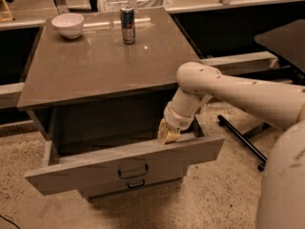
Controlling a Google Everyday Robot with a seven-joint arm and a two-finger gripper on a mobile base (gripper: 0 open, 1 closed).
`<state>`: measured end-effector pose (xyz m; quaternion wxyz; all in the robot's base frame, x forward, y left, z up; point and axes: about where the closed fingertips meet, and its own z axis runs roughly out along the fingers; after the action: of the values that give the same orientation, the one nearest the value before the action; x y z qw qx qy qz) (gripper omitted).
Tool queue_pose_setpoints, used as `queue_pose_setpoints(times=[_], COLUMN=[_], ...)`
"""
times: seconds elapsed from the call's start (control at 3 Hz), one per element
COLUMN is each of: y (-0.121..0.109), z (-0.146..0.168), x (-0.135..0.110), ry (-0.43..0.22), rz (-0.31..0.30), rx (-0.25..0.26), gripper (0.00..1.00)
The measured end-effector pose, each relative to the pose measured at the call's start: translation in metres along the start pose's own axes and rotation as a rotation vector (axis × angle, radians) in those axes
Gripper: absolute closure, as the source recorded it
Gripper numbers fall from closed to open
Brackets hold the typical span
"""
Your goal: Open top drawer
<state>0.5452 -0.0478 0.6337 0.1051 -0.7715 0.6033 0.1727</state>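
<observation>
The top drawer [95, 168] is a wide grey-brown drawer with a small black loop handle [133, 170] at mid-front. It stands pulled far out from the cabinet, and its shallow grey interior shows. My gripper [168, 135] hangs from the white arm [228, 92] and sits at the top edge of the drawer front, right of the handle, reaching down inside the drawer. A lower drawer front [136, 184] with a like handle peeks out beneath.
A white bowl [67, 24] and a drink can [127, 25] stand on the cabinet's top [95, 61] at the back. A black chair base [243, 144] lies on the speckled floor to the right. Dark counters run behind.
</observation>
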Motion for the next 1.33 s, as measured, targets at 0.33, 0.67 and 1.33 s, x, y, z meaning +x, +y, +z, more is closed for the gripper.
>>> queue_pose_setpoints(times=[0.33,0.67,1.33], y=[0.022,0.022,0.091], z=[-0.002,-0.002,-0.014], x=[-0.010,-0.010,-0.037], ry=[-0.008,-0.008,-0.063], rz=[-0.004,-0.004,-0.003], rx=[-0.051,-0.052,-0.161], gripper=[1.00,1.00,1.00])
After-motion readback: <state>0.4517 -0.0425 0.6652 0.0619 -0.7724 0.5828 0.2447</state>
